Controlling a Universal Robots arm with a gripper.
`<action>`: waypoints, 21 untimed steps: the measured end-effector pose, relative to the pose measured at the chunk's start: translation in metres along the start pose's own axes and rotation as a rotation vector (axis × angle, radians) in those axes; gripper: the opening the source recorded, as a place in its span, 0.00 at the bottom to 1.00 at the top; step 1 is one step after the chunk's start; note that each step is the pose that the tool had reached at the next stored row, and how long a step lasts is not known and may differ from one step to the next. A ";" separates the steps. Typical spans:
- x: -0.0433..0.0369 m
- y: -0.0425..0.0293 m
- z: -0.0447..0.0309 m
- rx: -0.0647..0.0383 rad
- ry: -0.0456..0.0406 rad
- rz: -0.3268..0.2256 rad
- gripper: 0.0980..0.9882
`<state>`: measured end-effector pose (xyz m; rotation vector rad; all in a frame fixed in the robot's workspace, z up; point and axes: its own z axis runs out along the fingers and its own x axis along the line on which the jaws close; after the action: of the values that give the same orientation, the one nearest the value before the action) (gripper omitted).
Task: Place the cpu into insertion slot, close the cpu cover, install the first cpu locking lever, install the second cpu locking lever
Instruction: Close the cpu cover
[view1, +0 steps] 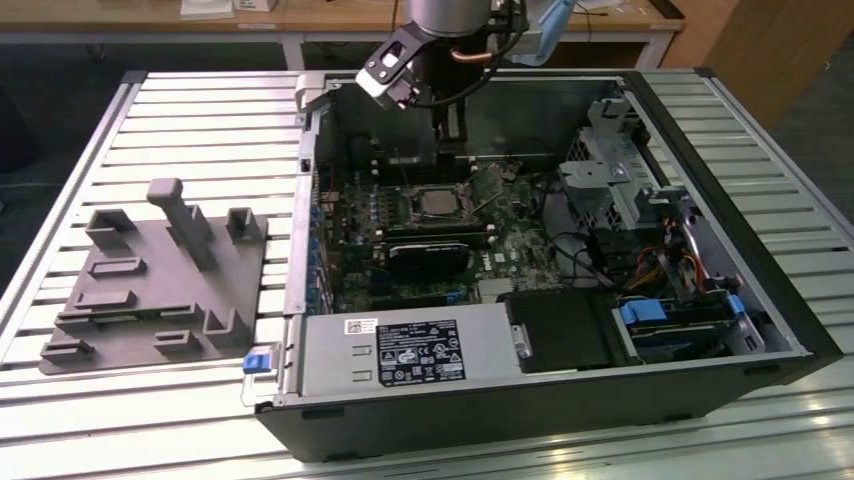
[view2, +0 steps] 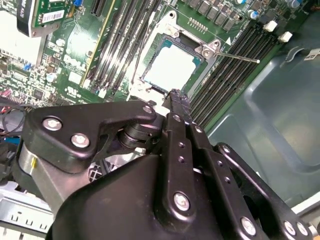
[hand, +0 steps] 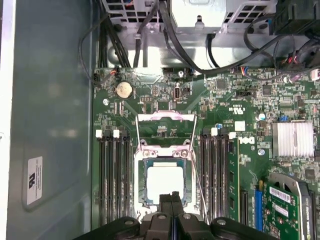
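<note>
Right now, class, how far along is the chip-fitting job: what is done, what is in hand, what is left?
Done: the chip lies in its socket. In hand: nothing; the claw, shut and empty, sits at the socket's edge. Left: the cover looks swung back off the chip, and a thin lever stands free beside the socket, so closing and both lever steps remain.

Even light, soft shadows, glare on cpu (view2: 172, 67)
</note>
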<state>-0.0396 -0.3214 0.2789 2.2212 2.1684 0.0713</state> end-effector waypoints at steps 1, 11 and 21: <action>0.0000 0.0000 0.0000 0.000 0.0002 0.000 0.01; 0.0007 0.0252 0.0013 0.000 -0.0002 0.000 0.01; 0.0028 0.0696 0.0039 0.000 -0.0001 0.000 0.01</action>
<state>0.0302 -0.3203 0.2791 2.2214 2.1683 0.0711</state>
